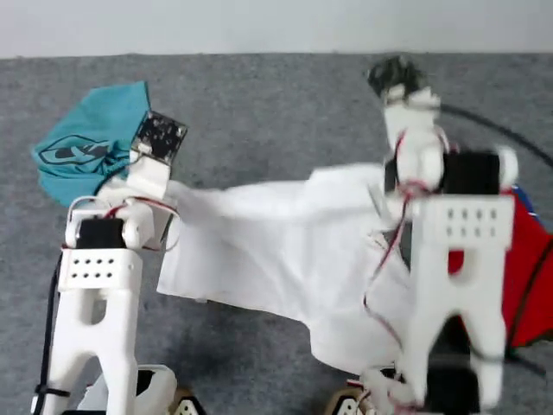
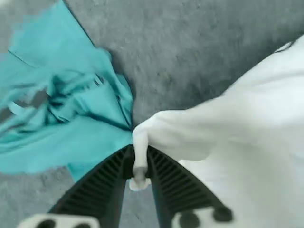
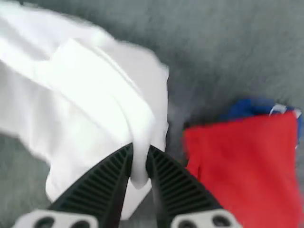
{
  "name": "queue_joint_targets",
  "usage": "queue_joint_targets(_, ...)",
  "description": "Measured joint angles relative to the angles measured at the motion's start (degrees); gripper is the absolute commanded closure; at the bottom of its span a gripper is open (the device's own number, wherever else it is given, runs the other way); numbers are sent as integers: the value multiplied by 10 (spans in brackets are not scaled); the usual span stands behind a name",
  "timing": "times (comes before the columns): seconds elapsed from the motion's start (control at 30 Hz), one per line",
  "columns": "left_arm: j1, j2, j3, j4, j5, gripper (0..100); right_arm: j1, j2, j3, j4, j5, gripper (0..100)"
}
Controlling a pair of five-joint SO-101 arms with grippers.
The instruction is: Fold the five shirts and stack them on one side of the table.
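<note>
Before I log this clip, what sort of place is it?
Likely a robot test bench: grey cloth-covered table, left gripper and right gripper pinching a white shirt, teal shirt and red shirt alongside.

**Two arms, both end effectors clamped**

Left arm (image 1: pixel 97 277): stretched forward on its own side. The left end effector (image 2: pixel 139 161) has its jaws pinched on a fold of the white shirt (image 2: pixel 247 118).
Right arm (image 1: pixel 454 259): stretched forward. The right end effector (image 3: pixel 139 159) has its jaws pinched on the same shirt.
</note>
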Motion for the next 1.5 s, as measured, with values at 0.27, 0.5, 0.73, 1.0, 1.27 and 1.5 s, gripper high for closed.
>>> queue_joint_targets(0.27,0,0,55,0,0,983,-2,-232,210,0,75,988)
queue_joint_targets(0.5,0,0,84,0,0,969,-2,-361,365,0,104,988)
queue_joint_targets(0.73,0,-1,84,59,0,846,-1,-398,445,0,104,988)
queue_joint_targets(1.0,0,-1,-23,164,0,820,0,-391,447,0,104,988)
queue_joint_targets(1.27,0,-1,-73,231,0,819,0,-392,447,0,104,988)
queue_joint_targets(1.5,0,-1,22,235,-26,820,0,-392,447,0,104,988)
